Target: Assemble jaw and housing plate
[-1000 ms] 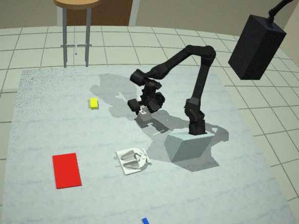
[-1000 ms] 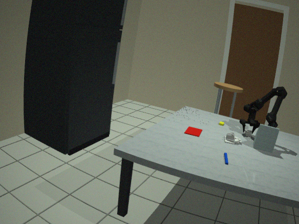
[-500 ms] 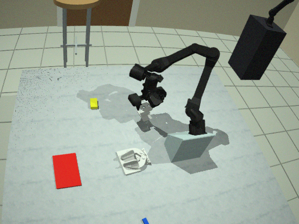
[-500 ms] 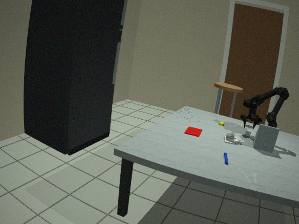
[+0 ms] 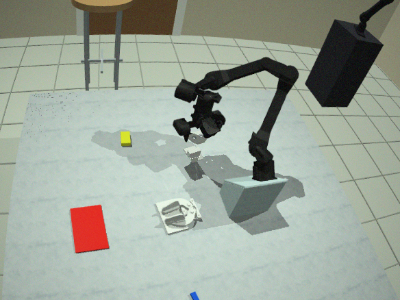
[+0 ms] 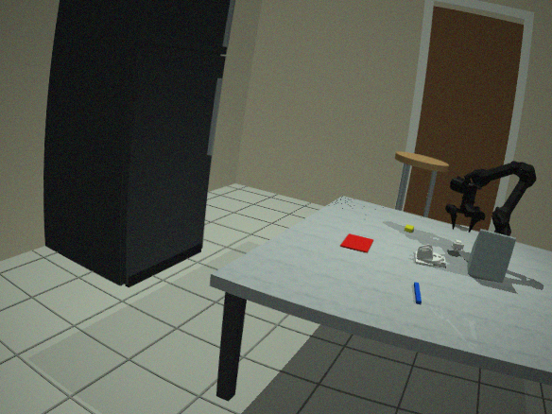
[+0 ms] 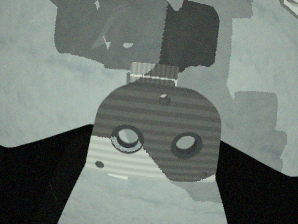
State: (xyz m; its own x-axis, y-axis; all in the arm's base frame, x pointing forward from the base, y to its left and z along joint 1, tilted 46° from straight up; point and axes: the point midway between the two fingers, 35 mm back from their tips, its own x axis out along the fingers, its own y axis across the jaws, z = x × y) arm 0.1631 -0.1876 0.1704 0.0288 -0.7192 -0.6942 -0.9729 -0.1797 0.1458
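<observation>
My gripper (image 5: 197,138) (image 6: 462,230) (image 7: 154,139) is shut on the housing plate (image 5: 194,138) (image 7: 157,117), a thin rounded plate with two large holes. The fingers hold its two sides, well above the table. In the exterior view the plate cannot be made out. A small white block (image 5: 193,151) (image 6: 457,244) (image 7: 152,71) stands below the held plate. The white mechanism base (image 5: 170,229) (image 6: 439,265) lies nearer the top camera, with small parts on its right side. The jaws and pins on it are too small and shadowed to tell apart.
A pale blue-grey pedestal (image 5: 253,198) (image 6: 491,257) under the arm stands right of the base. A red sheet (image 5: 90,229) (image 6: 357,243) lies to the left, a yellow block (image 5: 125,138) (image 6: 409,228) at the back left, and a blue bar (image 5: 194,295) (image 6: 417,293) at the front.
</observation>
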